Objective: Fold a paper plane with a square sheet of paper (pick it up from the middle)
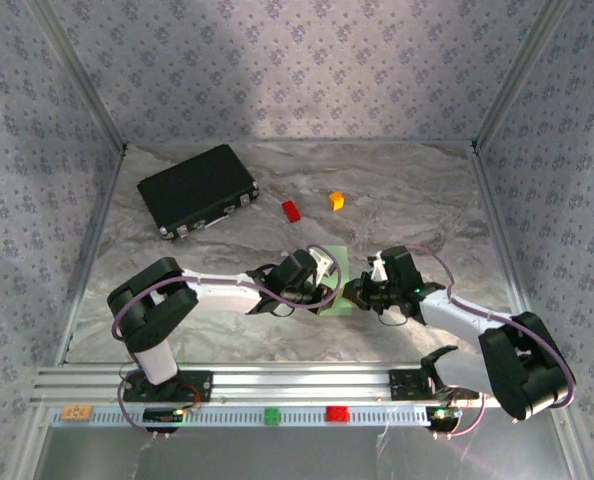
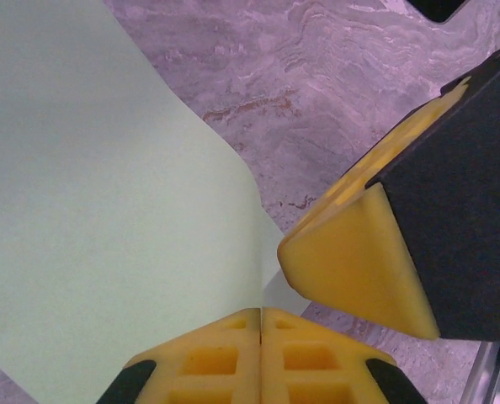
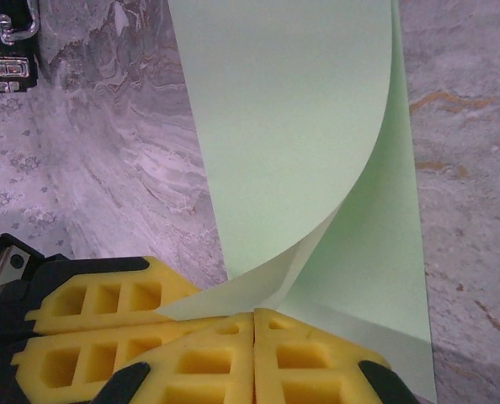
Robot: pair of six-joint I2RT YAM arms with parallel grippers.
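Two claws meet at the middle of the top view, close together over the thin, light green square sheet of paper (image 3: pixel 292 126), which lies on the marble-patterned table (image 1: pixel 427 200) just below centre frame. The left gripper (image 2: pixel 261 324) has its yellow pads pressed together at the bottom of its own view, apparently nipping the sheet's edge. The left gripper pinches a curled-over corner, so one layer arches above the flat one. The hold looks shallow, so the paper could slip out if that arm moves. If that arm pulls hard, so thin a sheet could tear. If the arched flap is flattened while skewed, the crease would probably run crooked and spoil the plane's centre line. The fingers sit so near each other that they may also knock together. One container stands upper left in the top view, a black rectangular case (image 1: pixel 197 188) with metal latches. It is closed, so its contents cannot be told.
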